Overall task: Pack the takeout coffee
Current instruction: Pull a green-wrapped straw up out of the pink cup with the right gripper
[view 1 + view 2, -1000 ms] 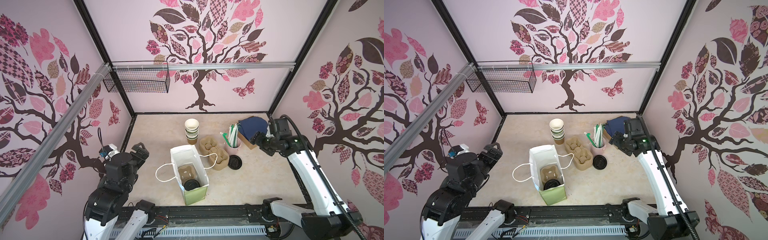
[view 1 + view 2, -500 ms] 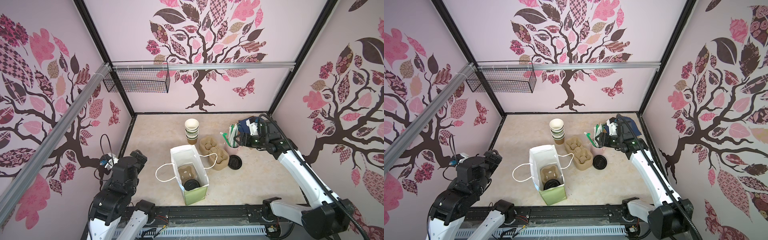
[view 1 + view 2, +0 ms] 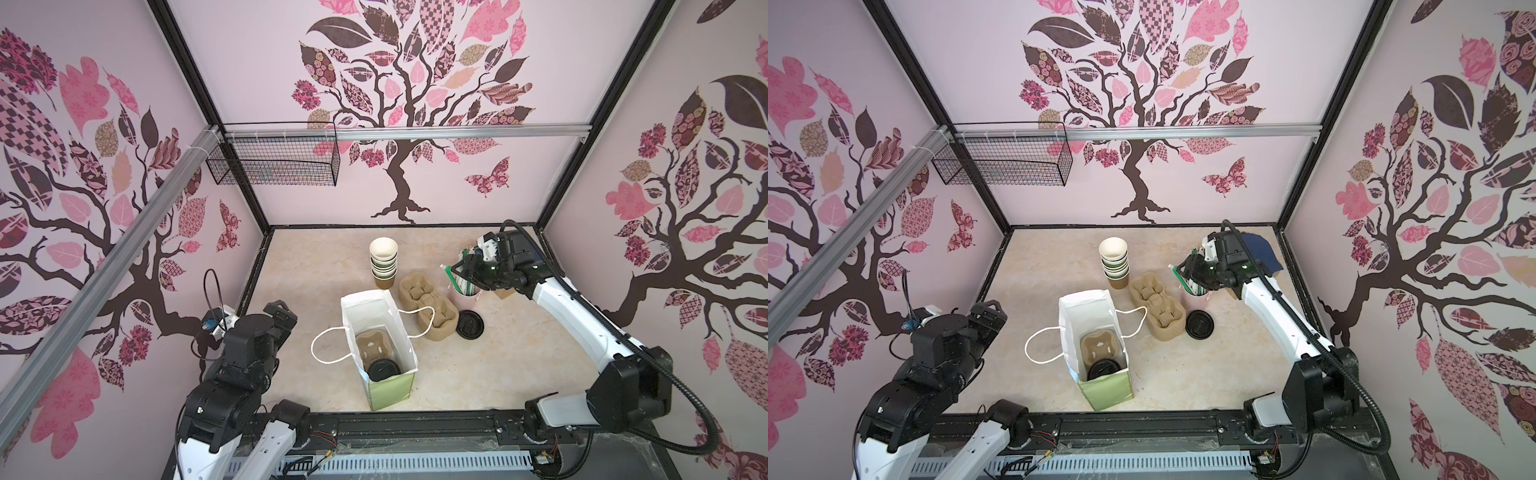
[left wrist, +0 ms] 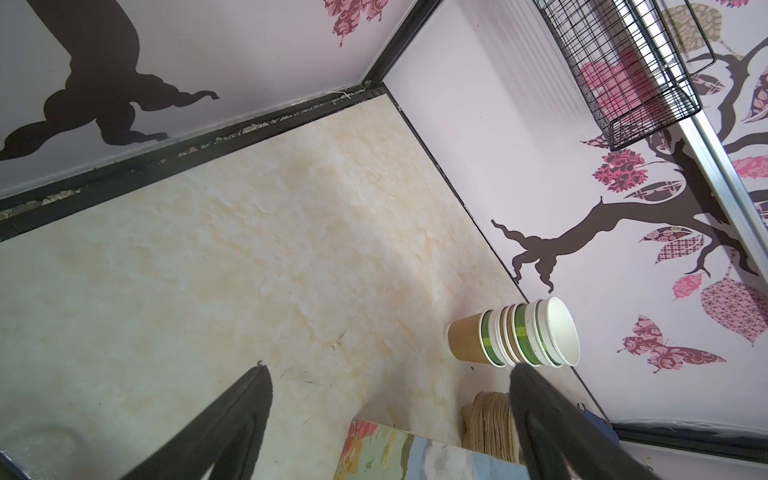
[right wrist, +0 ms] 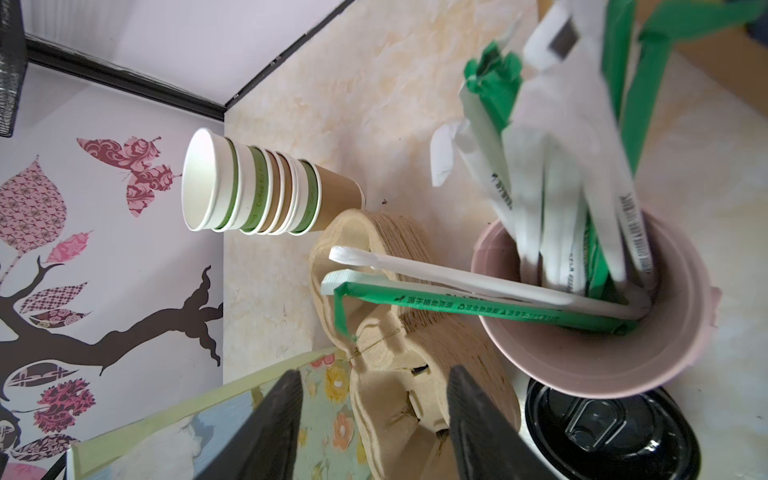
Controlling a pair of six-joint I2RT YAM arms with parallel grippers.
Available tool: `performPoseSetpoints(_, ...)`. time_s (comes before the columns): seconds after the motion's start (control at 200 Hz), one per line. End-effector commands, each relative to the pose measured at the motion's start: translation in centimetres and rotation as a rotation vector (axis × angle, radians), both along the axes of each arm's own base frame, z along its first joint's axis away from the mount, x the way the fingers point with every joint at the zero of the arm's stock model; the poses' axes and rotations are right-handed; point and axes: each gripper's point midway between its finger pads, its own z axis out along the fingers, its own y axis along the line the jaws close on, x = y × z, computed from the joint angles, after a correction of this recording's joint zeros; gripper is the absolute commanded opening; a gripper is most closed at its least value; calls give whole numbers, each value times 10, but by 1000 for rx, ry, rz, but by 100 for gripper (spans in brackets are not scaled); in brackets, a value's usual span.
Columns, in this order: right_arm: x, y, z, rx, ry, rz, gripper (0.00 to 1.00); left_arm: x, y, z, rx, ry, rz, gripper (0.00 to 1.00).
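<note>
While left end effector (image 4: 388,368) and right end effector (image 5: 374,370) gape empty — takeout coffee (image 3: 383,369) in bag (image 3: 390,392), axis vertical, lid up.

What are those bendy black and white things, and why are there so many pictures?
They are two robot arms with pincer hands. Two pictures look down from above; two come from cameras on each arm's wrist. On the table stand a paper bag, a stack of cups, cardboard cup trays, a pink cup of straws and a loose black lid. Inside the bag sits the takeout coffee, lid on. The left gripper and right gripper are open, holding nothing; the right one hovers over the straws.
</note>
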Motion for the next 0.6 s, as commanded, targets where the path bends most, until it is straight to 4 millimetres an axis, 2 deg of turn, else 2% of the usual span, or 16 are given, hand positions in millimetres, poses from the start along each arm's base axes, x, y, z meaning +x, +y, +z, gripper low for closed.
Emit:
performPoseSetpoints(0.0,8,8,10,45,0,8,59,3,-4,-2,3,12,-23,92)
performPoseSetpoints(0.13,12,15,11,73,4,28,55,2,-5,-2,2,13,-29,92)
performPoseSetpoints(0.3,16,17,13,81,-6,28,43,2,-6,-2,-2,12,-34,92)
performPoseSetpoints(0.59,21,20,9,96,8,30,30,3,-7,-1,4,6,-42,92)
